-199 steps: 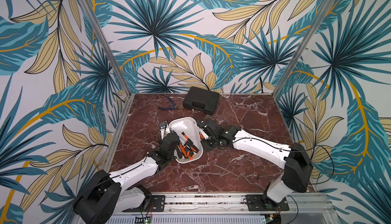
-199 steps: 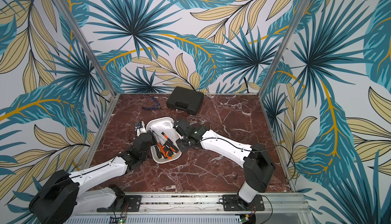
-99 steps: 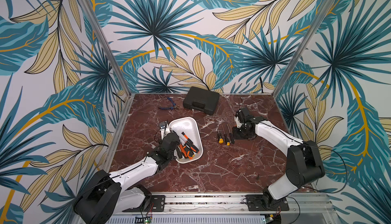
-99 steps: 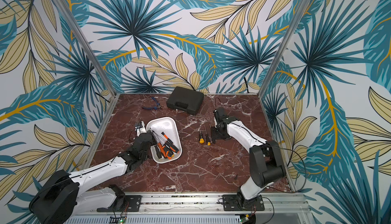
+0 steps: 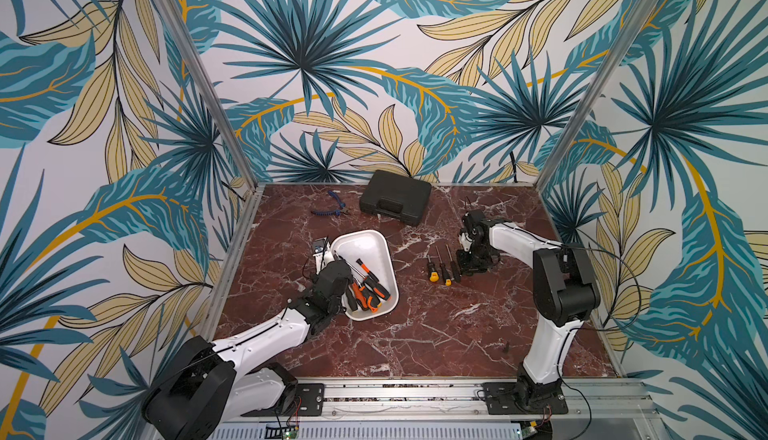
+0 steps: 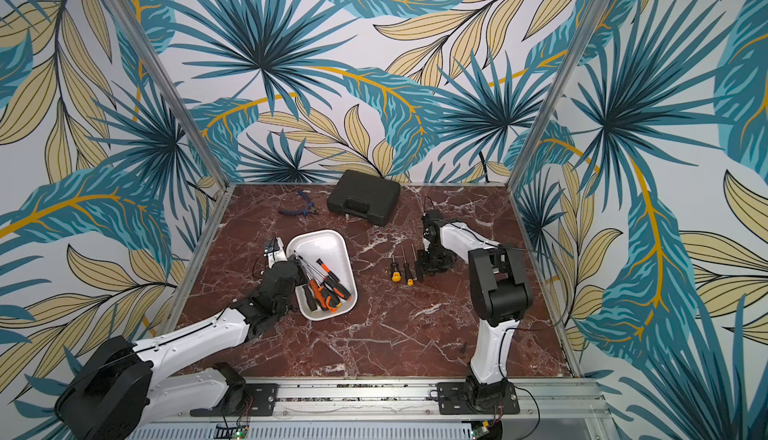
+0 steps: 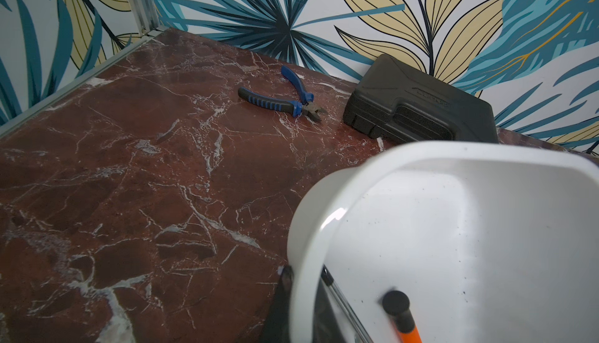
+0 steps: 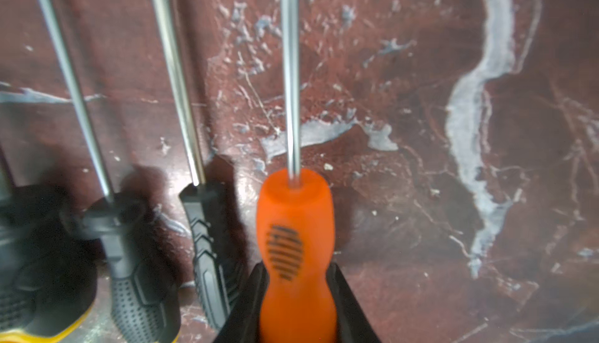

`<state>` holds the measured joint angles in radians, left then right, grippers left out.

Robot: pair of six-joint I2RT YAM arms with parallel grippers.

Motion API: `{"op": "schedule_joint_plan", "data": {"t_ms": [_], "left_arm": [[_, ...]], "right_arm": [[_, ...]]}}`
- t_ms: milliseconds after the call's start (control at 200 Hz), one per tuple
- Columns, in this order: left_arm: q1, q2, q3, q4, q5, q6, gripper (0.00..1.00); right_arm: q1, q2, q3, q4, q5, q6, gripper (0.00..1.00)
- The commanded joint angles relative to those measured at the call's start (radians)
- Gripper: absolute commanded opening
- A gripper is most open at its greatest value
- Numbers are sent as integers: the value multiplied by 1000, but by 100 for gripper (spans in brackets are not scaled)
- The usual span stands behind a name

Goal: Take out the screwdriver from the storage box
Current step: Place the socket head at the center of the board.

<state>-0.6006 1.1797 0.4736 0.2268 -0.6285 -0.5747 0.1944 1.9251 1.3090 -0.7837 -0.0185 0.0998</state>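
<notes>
The orange-handled screwdriver [image 8: 295, 244] is out of the storage box [image 5: 365, 236]. The right gripper [image 8: 296, 276] grasps its handle low over the surface [image 5: 415, 334], beside a row of other screwdrivers [image 5: 444, 269].

1. Lower the shaft until it lies flat, parallel to its neighbours and clear of them.
2. Release.

The left gripper [image 5: 341, 292] is clenched on the box wall, steadying it.

The counter's [image 5: 415, 346] front lies open; storage box [image 5: 374, 246] and loose screwdrivers [image 5: 433, 276] block the middle, black case [image 5: 395, 203] and pliers [image 5: 332, 209] the back.
</notes>
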Motion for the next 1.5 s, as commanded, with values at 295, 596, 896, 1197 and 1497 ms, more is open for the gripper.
{"op": "schedule_joint_plan", "data": {"t_ms": [295, 596, 896, 1197, 1497], "left_arm": [[9, -34, -24, 69, -9, -26, 0], [10, -40, -26, 69, -8, -25, 0], [11, -47, -32, 69, -10, -27, 0], [12, -51, -35, 69, -11, -28, 0], [13, -53, -36, 69, -11, -28, 0]], "right_arm": [[-13, 85, 84, -115, -23, -53, 14], [-15, 139, 114, -164, -47, -67, 17], [-23, 166, 147, -187, -57, -64, 21], [-24, 167, 145, -185, -55, -60, 27], [-26, 170, 150, -186, -53, -61, 32]]}}
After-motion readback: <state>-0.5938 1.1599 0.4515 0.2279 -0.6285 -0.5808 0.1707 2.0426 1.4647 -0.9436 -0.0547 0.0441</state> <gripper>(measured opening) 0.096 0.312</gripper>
